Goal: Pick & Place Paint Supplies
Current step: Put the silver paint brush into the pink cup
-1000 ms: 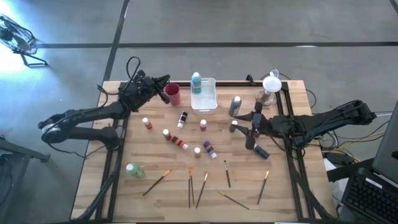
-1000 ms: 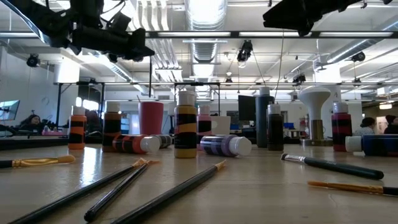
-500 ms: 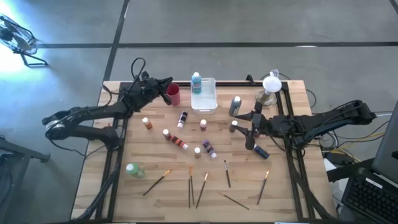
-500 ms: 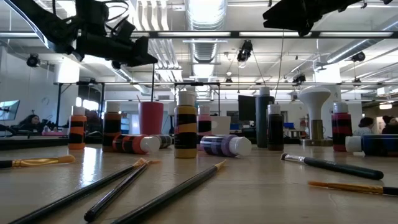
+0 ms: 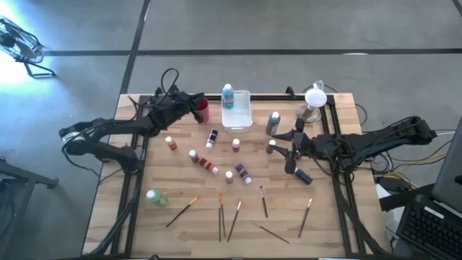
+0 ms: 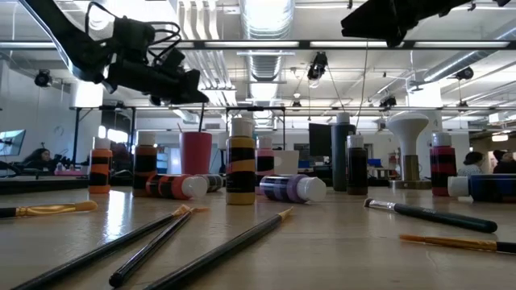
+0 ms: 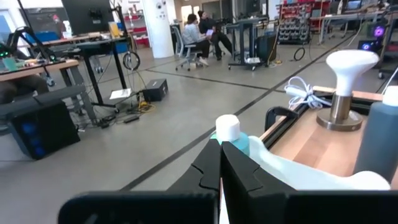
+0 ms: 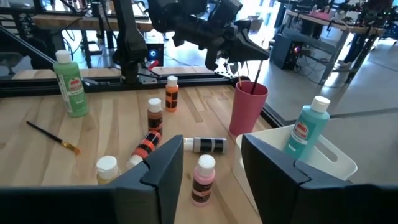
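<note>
1. No label on any bottle can be read; the teal bottle [image 8: 308, 130] carries a round red-and-white mark whose lettering is too small to make out.
2. The left gripper [image 5: 196, 100] hangs just above the magenta cup [image 5: 202, 110] at the table's far left. Its two dark fingers are pressed together on a thin brush handle [image 8: 255, 74], which hangs down into the cup right beneath them.
3. The right gripper [image 5: 291, 139] hovers over the right-middle of the wooden table [image 5: 325, 217], fingers spread apart and empty. An upright white-capped bottle [image 5: 271, 146] stands just beside it and a dark blue bottle [image 5: 303, 175] lies near it.
4. The teal bottle stands in the translucent white tray [image 5: 242, 112].
5. Small plastic paint bottles, some upright and some lying, cluster mid-table; a green bottle [image 5: 156, 196] sits apart, near left.
6. Thin paintbrushes [image 5: 229, 217] lie scattered along the near edge.
</note>
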`<state>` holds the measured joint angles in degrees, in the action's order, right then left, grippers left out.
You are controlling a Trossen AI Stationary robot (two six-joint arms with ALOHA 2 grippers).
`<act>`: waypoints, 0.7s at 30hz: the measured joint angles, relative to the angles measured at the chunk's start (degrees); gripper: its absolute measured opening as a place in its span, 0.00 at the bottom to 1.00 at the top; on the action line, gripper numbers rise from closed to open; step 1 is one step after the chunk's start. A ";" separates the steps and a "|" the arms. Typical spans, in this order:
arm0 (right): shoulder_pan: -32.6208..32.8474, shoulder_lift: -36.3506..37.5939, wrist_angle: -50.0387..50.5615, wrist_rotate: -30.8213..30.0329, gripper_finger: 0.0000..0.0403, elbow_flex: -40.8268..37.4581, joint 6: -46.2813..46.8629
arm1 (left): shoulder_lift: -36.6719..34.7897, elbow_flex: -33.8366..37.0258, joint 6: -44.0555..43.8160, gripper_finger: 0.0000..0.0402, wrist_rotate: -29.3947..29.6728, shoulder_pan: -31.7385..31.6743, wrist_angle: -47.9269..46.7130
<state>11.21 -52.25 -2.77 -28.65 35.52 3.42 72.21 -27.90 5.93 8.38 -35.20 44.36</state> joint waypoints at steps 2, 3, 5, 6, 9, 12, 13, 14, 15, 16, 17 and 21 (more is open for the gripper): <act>0.00 0.00 0.00 0.01 0.37 -0.20 0.00 | 0.27 0.00 0.01 0.00 0.02 -0.08 -0.03; 0.00 0.00 -0.02 0.01 0.37 -0.27 0.00 | 0.40 0.00 0.00 0.00 0.02 -0.17 -0.06; 0.02 0.00 0.01 0.01 0.36 -0.43 0.00 | 0.65 0.02 -0.16 0.00 -0.02 -0.35 -0.37; 0.02 0.00 0.01 0.01 0.35 -0.50 0.02 | 0.74 0.02 -0.37 0.00 0.00 -0.44 -0.44; 0.00 0.00 -0.04 0.01 0.34 -0.51 0.02 | 0.89 0.02 -0.52 0.00 0.02 -0.59 -0.83; 0.02 0.00 -0.02 0.01 0.33 -0.52 0.02 | 1.06 0.04 -0.55 0.00 0.02 -0.81 -1.42; 0.02 0.00 -0.03 0.01 0.33 -0.51 0.02 | 1.13 0.04 -0.53 0.00 0.02 -0.86 -1.77; 0.02 0.00 -0.03 0.01 0.33 -0.52 0.02 | 1.22 0.04 -0.49 0.00 0.02 -0.92 -2.14; 0.02 0.00 -0.02 0.01 0.32 -0.52 0.02 | 1.31 0.06 -0.48 0.00 0.02 -0.96 -2.46; 0.02 0.00 -0.02 0.01 0.32 -0.52 0.02 | 1.43 0.07 -0.48 0.00 0.02 -0.96 -2.67; 0.02 0.00 -0.02 0.01 0.32 -0.52 0.02 | 1.56 0.07 -0.46 0.00 0.02 -0.99 -2.91; 0.02 0.00 -0.02 0.01 0.32 -0.52 0.00 | 2.47 0.07 -0.46 0.00 0.02 -1.07 -3.13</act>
<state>11.22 -52.25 -2.79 -28.64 35.00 3.42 74.68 -27.83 5.48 8.40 -36.27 41.23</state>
